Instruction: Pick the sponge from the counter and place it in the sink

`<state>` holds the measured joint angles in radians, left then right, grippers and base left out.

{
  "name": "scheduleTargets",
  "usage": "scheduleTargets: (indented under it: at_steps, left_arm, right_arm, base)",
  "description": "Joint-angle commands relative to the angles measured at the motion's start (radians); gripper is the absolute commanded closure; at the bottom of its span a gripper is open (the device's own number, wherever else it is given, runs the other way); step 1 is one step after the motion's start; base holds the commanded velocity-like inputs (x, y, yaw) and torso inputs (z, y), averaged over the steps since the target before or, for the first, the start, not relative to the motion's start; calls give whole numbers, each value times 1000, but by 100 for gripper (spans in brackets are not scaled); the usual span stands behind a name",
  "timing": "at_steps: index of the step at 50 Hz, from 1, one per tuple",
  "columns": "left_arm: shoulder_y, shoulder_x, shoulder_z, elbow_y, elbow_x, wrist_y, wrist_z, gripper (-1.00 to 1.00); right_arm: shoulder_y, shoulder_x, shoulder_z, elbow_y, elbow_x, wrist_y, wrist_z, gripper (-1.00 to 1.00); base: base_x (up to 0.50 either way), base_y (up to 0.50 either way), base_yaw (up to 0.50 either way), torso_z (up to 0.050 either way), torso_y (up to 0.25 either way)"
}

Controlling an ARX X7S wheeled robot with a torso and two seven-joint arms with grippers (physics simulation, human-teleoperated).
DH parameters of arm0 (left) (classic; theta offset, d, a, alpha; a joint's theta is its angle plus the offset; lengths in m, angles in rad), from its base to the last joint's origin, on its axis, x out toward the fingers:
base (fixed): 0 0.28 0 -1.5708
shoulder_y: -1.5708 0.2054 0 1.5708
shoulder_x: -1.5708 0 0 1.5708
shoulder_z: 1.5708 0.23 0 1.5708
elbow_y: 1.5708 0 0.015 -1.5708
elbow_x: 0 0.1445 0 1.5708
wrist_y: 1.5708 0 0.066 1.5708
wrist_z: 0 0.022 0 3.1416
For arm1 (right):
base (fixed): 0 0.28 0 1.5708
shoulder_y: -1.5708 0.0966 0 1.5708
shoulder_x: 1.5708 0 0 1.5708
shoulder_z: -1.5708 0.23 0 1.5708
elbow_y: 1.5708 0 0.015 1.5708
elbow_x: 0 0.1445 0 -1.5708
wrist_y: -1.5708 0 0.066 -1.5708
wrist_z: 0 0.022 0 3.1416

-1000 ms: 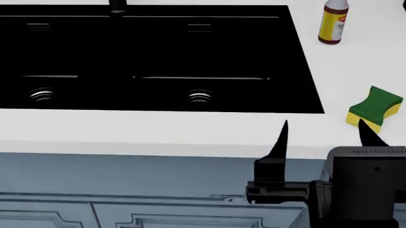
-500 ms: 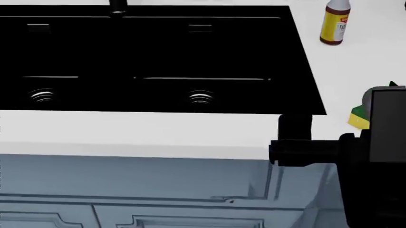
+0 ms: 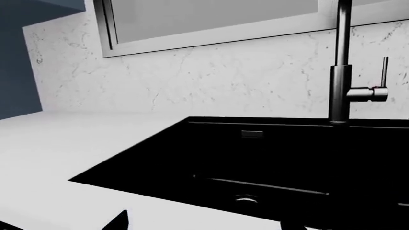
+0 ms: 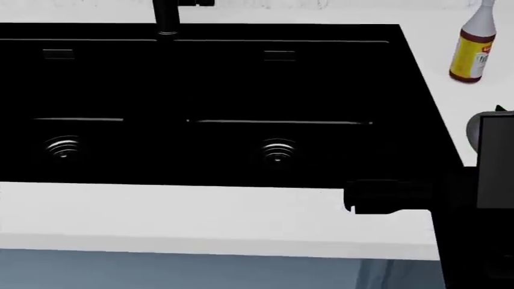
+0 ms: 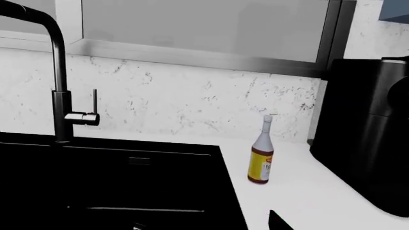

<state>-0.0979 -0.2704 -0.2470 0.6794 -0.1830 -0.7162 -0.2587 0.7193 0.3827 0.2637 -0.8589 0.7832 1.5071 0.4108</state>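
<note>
**Reach for the sponge not yet closed**

Left wrist view: the left gripper shows only two dark tips set wide apart with nothing between them. It hangs over the counter in front of the sink, with the faucet behind. It seems to have no part in this step.

Head view: the sink fills the frame. The right arm stands at 4 o'clock over the counter. The sponge is hidden, probably behind the arm, so contact cannot be judged. The bottle stands at 2 o'clock, apart from both.

Right wrist view: only one dark tip of the right gripper shows, so its opening cannot be told. The sponge is out of sight here. The bottle and a black appliance lie ahead. The step looks like the approach. Next, the gripper must drop onto the sponge, clamp it and swing it over the basin; the rim is the only obstacle.
</note>
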Motion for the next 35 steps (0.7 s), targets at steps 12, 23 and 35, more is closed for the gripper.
scheduleTargets:
  at_steps: [12,23,35]
  left_arm:
    - [-12,2,8,-2,-16,-7,-8,-100]
    - [-3,7,15,-17,-22,17,-6,-100]
    - [6,10,22,-32,-24,36,-7,-100]
  right_arm:
    - [2,-7,67,16,94,8,38,-100]
    - [-4,6,68,8,125,6,59,-100]
    - [-37,16,48,28,126,-43,70,-100]
  base:
    - [275,-51,0,0,0]
    - [275,-50,0,0,0]
    - [275,0,0,0,1]
